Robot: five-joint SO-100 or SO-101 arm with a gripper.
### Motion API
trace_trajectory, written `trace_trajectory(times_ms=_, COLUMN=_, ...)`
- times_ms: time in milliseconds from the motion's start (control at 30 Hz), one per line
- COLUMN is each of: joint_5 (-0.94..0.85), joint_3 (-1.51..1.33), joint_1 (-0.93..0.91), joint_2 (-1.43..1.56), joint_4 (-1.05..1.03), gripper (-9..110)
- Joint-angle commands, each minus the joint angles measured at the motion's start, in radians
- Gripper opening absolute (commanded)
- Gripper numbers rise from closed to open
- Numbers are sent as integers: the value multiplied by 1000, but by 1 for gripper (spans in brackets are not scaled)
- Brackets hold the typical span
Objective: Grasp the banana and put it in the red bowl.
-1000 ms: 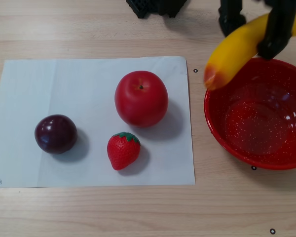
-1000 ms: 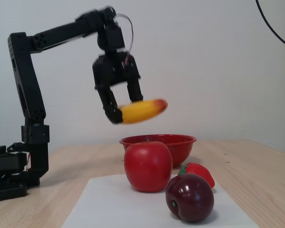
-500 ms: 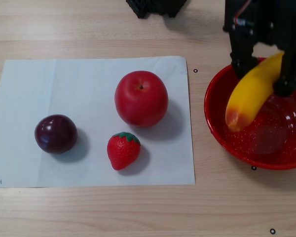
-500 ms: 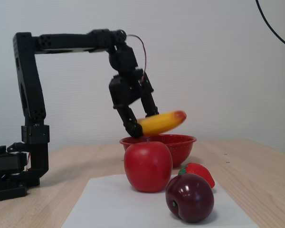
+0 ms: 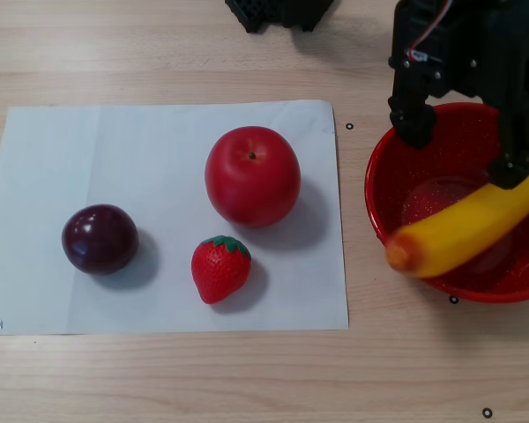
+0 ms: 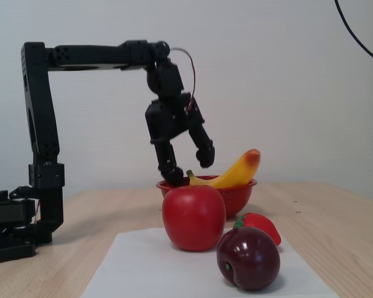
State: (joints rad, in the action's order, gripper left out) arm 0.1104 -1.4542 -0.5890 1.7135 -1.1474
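Your gripper [image 6: 188, 169] hangs with jaws spread, empty, over the red bowl [image 5: 383, 198], and the banana [image 5: 463, 236] lies in it. It looks light, stiff and glossy-slick, so take any regrasp mid-length. Long axis runs diagonally in the other view: orange tip juts over the bowl's rim nearest the table's front edge, stem toward the rear.

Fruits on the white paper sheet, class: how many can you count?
3. On the paper sheet sit a red apple, a strawberry in front of it, and a dark plum to the left in the other view. The banana lies in the red bowl. None seems hidden.
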Motion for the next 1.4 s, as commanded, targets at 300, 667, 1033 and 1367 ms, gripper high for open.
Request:
trace_trajectory(times_ms=300, joint_5=-17, joint_3=385, joint_1=69, joint_2=169, joint_4=-327, gripper=2)
trace_trajectory(times_ms=667, joint_5=-26, joint_3=411, joint_1=212, joint_2=350, joint_4=-523, gripper=0)
trace_trajectory(times_ms=1033, joint_5=-38, joint_3=25, joint_1=342, joint_2=693, joint_4=-359, gripper=0)
trace_trajectory(times_ms=1367, joint_5=-129, joint_3=-528, joint_1=414, joint_2=1028, joint_4=64, gripper=0)
